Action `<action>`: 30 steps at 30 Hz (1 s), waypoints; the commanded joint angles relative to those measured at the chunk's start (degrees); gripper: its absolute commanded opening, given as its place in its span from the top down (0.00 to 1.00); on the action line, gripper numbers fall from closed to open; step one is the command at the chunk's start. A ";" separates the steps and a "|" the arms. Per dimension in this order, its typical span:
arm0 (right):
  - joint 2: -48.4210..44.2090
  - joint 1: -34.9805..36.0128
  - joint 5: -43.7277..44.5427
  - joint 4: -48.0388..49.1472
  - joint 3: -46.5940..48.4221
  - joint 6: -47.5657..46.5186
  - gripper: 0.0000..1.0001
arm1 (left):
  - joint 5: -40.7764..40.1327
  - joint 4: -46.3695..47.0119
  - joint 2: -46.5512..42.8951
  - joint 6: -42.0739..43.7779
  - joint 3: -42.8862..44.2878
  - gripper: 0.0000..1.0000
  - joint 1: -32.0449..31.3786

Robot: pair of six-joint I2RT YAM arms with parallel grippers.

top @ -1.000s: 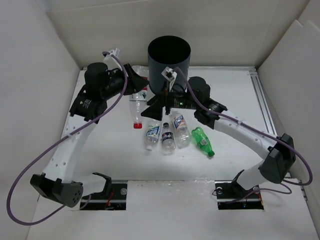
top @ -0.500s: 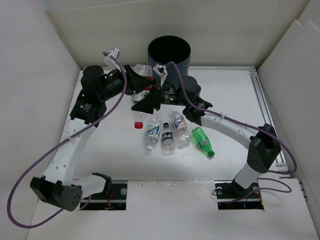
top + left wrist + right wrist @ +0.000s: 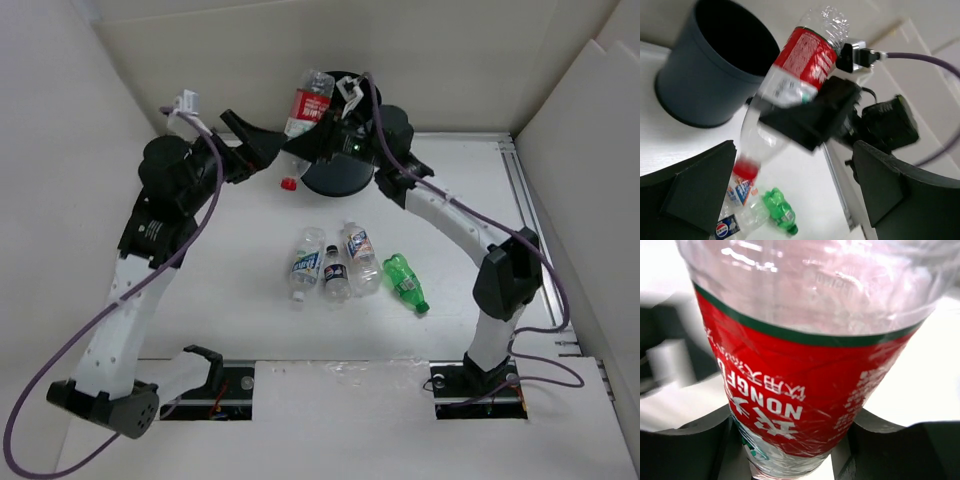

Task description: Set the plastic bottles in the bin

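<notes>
1. My right gripper [image 3: 790, 445] clamps the clear, red-labelled plastic bottle [image 3: 305, 105], raised at upper centre by the tall dark bin [image 3: 700, 95].
2. My left gripper [image 3: 258, 143] gapes empty.
3. Three white-blue-labelled clear bottles [image 3: 335, 272] and the green bottle [image 3: 405, 282] lie mid-frame on the table [image 3: 220, 260], none binned yet, I judge.

White arm links [image 3: 128, 300] with small holes, black joint housings [image 3: 510, 285], looping purple cables [image 3: 58, 348], matte black angular fingers [image 3: 695, 195]

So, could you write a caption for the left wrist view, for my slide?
Right gripper holds the clear, red-labelled plastic bottle cap-down near the dark cylindrical bin; left gripper open.
</notes>
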 commanded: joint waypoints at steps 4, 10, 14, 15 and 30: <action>10.98 -11.05 7.00 -9.22 20.87 -1.15 1.00 | -15.66 -2.30 -10.05 -0.14 -1.02 0.00 -0.11; 22.67 -15.46 18.24 -9.23 37.32 0.53 1.00 | -11.81 -1.77 -9.52 6.19 -7.52 0.00 -0.11; 31.10 -16.69 28.16 -15.80 50.40 -5.17 1.00 | -9.61 -0.46 -7.94 8.65 -12.71 0.00 -0.11; 32.78 -16.70 29.68 -19.48 55.48 -8.23 1.00 | -9.61 -0.45 -7.33 8.65 -13.68 0.00 -0.11; 23.93 -13.89 40.05 -23.45 49.29 -21.71 0.00 | -8.46 1.91 2.59 12.35 -20.53 0.00 -0.11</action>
